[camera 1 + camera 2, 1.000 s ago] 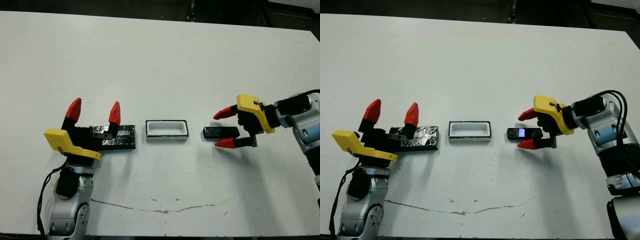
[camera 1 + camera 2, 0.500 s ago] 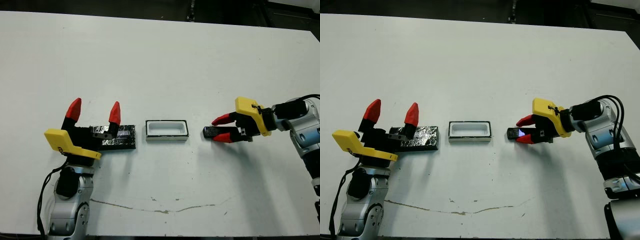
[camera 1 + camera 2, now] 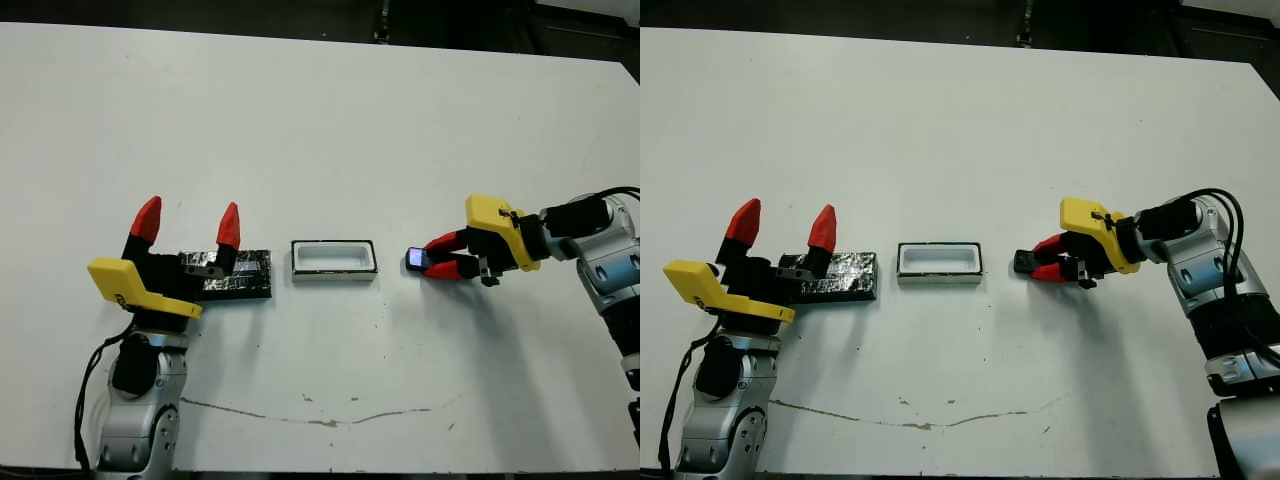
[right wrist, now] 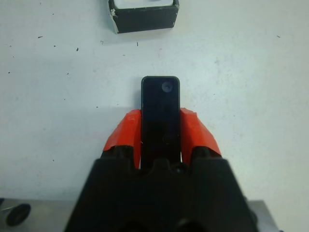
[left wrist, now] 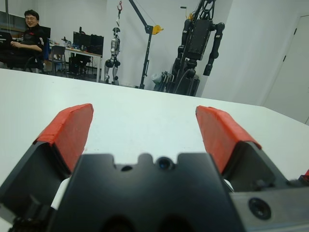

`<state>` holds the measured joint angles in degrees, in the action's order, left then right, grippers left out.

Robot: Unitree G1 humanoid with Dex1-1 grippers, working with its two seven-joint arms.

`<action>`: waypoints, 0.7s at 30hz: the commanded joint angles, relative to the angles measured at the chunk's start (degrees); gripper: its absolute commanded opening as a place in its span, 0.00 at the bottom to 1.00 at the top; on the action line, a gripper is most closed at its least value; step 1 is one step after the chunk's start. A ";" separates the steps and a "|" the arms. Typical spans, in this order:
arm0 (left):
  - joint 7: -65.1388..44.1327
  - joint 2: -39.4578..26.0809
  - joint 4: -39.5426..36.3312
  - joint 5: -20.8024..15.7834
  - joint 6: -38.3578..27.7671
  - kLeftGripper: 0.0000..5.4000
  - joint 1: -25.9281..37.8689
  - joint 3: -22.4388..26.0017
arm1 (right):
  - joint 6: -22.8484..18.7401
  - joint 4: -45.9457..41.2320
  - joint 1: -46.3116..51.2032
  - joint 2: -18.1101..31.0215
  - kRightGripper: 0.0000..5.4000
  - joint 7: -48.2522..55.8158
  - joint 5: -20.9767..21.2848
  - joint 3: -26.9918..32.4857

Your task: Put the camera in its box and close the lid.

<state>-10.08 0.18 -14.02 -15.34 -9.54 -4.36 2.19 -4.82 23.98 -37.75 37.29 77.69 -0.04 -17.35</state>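
Now | white table (image 3: 320,120), brown scuff | right claw (image 3: 440,262) pinching camera (image 4: 160,113) | left claw (image 3: 187,222) spread

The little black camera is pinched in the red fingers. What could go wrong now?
The right gripper pinches only the rear half of the slim black oblong camera, so it might tilt or slip when carried. The small white-lined box tray is narrow; the camera could catch its rim. The left gripper hangs open over the crinkly black lid and might nudge it.
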 commanded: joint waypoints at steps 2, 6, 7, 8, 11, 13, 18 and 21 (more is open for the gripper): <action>-0.08 0.00 0.12 -0.14 0.04 1.00 -0.76 0.15 | -3.10 -1.69 0.03 0.54 0.31 -2.38 -0.69 2.37; 0.67 0.02 -0.24 0.98 0.28 1.00 -0.84 -0.05 | -4.66 -2.50 -0.81 -1.02 0.31 -4.56 -5.42 7.17; 0.59 0.09 -0.20 0.83 0.18 1.00 -0.81 -0.08 | -4.65 -2.47 -1.48 -1.43 0.31 -4.55 -6.59 8.03; 0.53 0.13 -0.13 0.75 0.10 1.00 -0.77 -0.12 | -4.60 -2.05 -2.36 -1.95 0.31 -4.00 -7.87 8.74; 0.60 0.01 -0.21 0.98 0.30 1.00 -0.66 -0.28 | -5.21 -1.19 -5.56 -3.65 0.31 -2.56 -10.35 9.33; 0.49 -0.17 -0.10 1.12 0.20 1.00 -0.51 -0.31 | -9.74 -0.87 -8.79 -4.49 0.31 -0.89 -10.92 7.90; 0.57 -0.19 -0.67 1.01 0.83 1.00 -0.35 -0.27 | -14.31 -1.37 -13.59 -7.12 0.31 0.32 -10.37 4.58; 1.08 -0.04 -1.14 1.32 1.26 1.00 -0.40 -0.26 | -14.11 -0.16 -15.48 -9.50 0.31 1.73 -10.20 2.49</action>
<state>-9.46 0.16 -14.85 -14.27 -9.04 -4.33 1.92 -18.17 23.01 -52.00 28.53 78.30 -10.50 -13.77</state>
